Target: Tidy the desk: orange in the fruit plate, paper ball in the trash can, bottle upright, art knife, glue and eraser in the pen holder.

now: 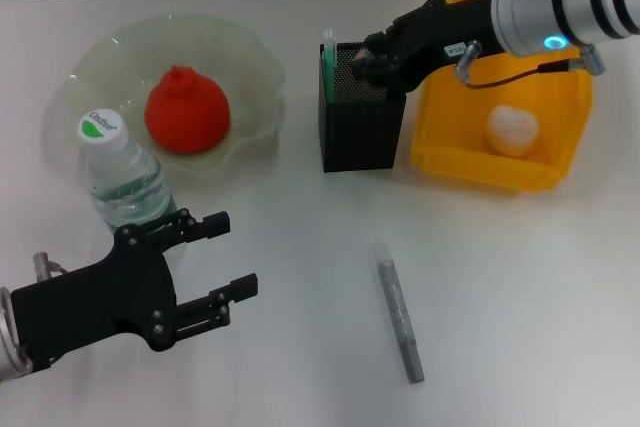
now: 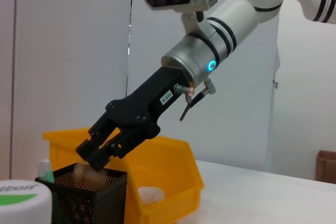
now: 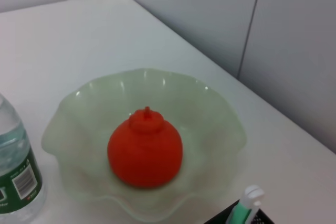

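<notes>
My right gripper [image 1: 372,55] hovers over the black mesh pen holder [image 1: 360,122], shut on the beige eraser [image 2: 84,170] at the holder's mouth; the left wrist view shows this gripper [image 2: 93,157] too. The mint-green art knife [image 1: 327,52] stands in the holder. The grey glue [image 1: 398,312] lies on the table in front. The orange [image 1: 187,110] sits in the fruit plate [image 1: 250,57]. The bottle [image 1: 125,172] stands upright. The paper ball [image 1: 512,130] lies in the yellow trash can [image 1: 480,162]. My left gripper [image 1: 238,252] is open and empty, just in front of the bottle.
The trash can stands directly right of the pen holder, and the fruit plate is to its left. The bottle stands close to the plate's front rim. The right wrist view shows the orange [image 3: 145,148], plate [image 3: 215,114] and bottle [image 3: 16,177].
</notes>
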`<control>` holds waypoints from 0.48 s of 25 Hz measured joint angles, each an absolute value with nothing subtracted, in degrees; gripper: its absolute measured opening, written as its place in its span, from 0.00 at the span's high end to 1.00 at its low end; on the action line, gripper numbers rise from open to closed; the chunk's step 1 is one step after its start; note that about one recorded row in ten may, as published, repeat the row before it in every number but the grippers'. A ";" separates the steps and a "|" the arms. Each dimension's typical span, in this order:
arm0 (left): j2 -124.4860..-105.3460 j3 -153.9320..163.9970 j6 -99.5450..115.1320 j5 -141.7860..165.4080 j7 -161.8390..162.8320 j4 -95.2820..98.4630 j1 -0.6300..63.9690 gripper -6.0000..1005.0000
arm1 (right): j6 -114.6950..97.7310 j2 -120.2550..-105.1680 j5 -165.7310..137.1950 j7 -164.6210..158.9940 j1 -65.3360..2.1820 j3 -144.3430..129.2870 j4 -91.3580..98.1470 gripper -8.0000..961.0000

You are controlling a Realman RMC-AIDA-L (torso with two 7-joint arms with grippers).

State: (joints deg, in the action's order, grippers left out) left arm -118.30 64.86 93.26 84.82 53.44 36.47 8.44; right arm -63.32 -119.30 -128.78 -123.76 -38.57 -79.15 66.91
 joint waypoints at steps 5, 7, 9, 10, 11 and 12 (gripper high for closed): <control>-118.23 64.86 93.25 84.82 53.43 36.47 8.29 0.31 | -64.57 -119.28 -128.81 -124.92 -38.42 -78.90 67.84 0.64; -118.22 64.87 93.24 84.82 53.43 36.47 8.28 0.31 | -66.27 -119.26 -128.86 -127.59 -37.55 -78.77 70.32 0.57; -118.22 64.87 93.25 84.82 53.43 36.47 8.27 0.31 | -70.04 -119.26 -129.02 -133.12 -35.68 -78.75 76.11 0.51; -118.21 64.87 93.25 84.82 53.46 36.47 8.27 0.31 | -72.26 -119.26 -129.15 -136.37 -34.64 -78.80 79.32 0.48; -118.21 64.86 93.24 84.82 53.54 36.48 8.28 0.31 | -75.34 -119.27 -129.38 -140.72 -33.45 -78.93 83.04 0.45; -118.21 64.86 93.25 84.82 53.57 36.47 8.29 0.31 | -78.32 -119.33 -129.76 -144.83 -32.42 -79.19 86.45 0.43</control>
State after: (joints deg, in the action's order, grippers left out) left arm -118.21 64.86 93.25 84.82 53.57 36.47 8.29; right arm -78.32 -119.33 -129.76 -144.83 -32.42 -79.19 86.45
